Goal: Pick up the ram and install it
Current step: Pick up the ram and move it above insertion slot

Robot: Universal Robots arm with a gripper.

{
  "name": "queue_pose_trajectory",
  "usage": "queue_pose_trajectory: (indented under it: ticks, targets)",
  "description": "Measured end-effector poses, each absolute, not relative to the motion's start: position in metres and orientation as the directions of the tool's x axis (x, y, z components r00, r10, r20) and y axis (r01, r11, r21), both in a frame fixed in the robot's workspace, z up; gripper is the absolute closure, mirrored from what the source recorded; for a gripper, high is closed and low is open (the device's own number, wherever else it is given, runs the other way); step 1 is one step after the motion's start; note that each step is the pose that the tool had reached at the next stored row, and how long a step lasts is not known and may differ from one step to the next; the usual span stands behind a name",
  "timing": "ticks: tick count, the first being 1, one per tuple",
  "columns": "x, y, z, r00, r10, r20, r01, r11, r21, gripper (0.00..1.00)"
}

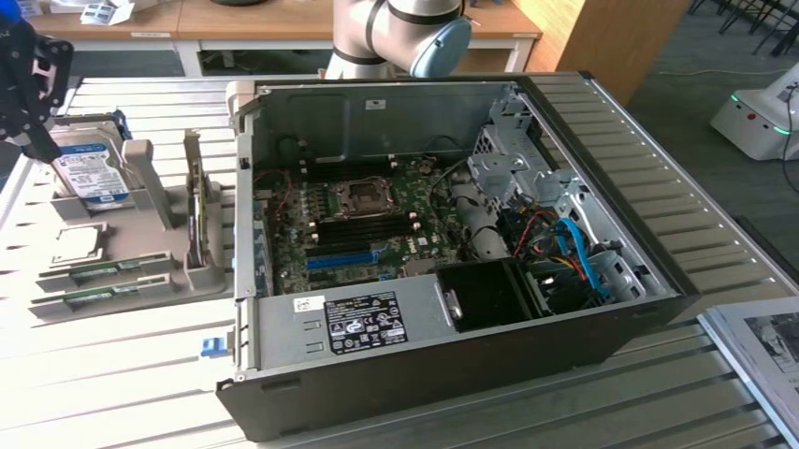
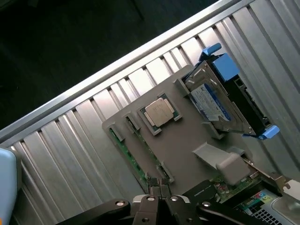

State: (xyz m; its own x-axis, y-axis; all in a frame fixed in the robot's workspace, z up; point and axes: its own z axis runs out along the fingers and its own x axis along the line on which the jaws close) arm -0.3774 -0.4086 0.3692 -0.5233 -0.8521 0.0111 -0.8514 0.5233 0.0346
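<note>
Bright even light; strong glare on slatted table [image 1: 112, 374]; computer case [image 1: 500, 365] interior shadowed.

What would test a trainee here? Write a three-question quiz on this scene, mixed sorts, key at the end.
1. True or false: the fingers grip the ram.
2. Which sits in the tray beside the CPU? A) hard drive B) fan C) battery
3. Fill in: the tray lies on the exterior view's ___ of the case.
Key: 1 false, the fingers are shut on nothing and the ram lies in the tray; 2 A; 3 left.
</note>
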Motion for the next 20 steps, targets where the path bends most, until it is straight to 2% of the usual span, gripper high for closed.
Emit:
queue_pose_trajectory:
  ticks: [20]
  targets:
    - [-0.3775,-0.4086,0.3692,-0.279,-0.96,0.012,-0.96,0.28,0.034,0.9]
